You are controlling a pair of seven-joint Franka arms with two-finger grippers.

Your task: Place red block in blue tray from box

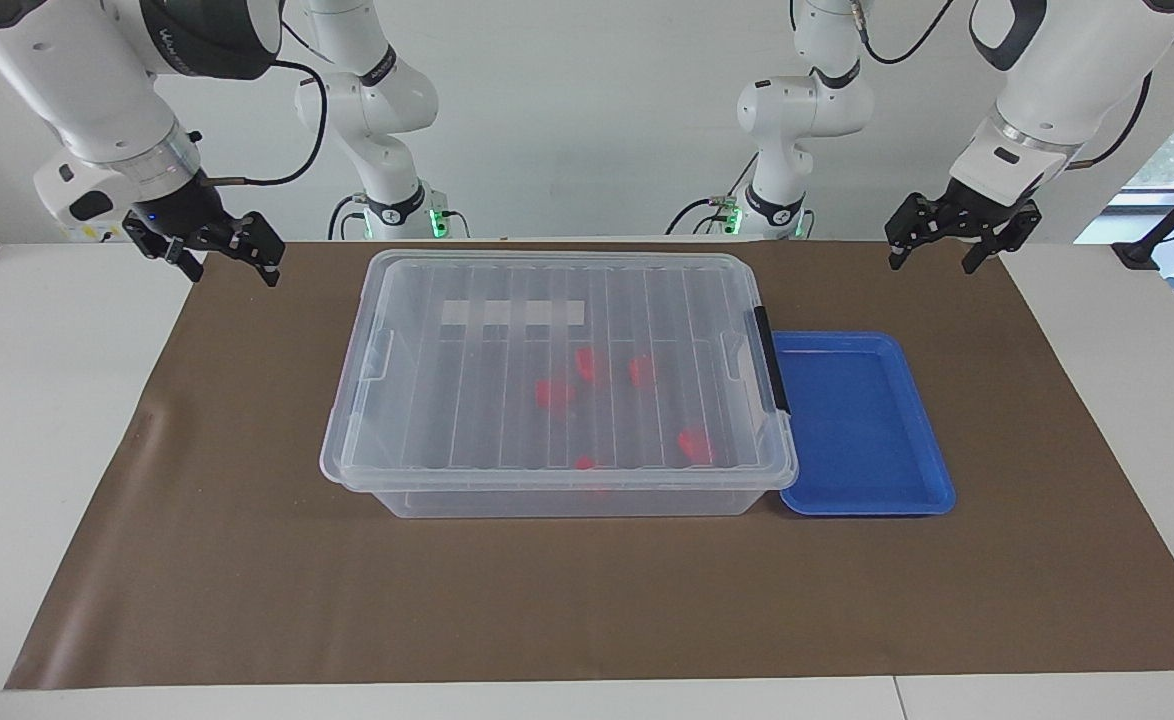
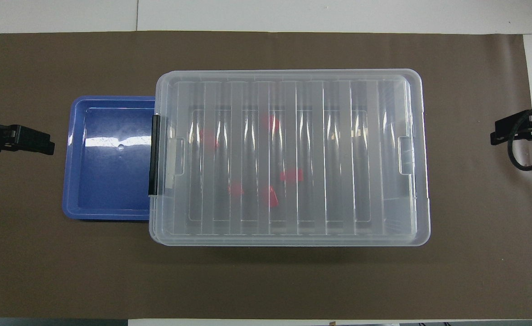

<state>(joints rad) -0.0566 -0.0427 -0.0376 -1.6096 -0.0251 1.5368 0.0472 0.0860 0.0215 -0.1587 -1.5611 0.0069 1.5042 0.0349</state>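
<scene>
Here, nearest to the robots, you have both arms waiting. The left pincer [image 1: 959,238] hangs with its fingers spread over the brown mat [image 1: 247,560] at the left arm's end of the worktop [image 1: 37,420], and the right pincer [image 1: 209,247], also spread, hangs over the mat's edge at the right arm's end.

Farther out stands the box [image 1: 559,385], with its ribbed lid [image 2: 293,90] on and the black clip handle [image 1: 771,359] toward the blue tray [image 1: 862,425], which touches it and holds nothing. Inside the box lie five red pieces; the red block [image 1: 640,371] lies under the lid. I judge it light, hard and a little slippery, so pinch two flat sides. You must take the lid off first; its clear plastic will probably bend.
</scene>
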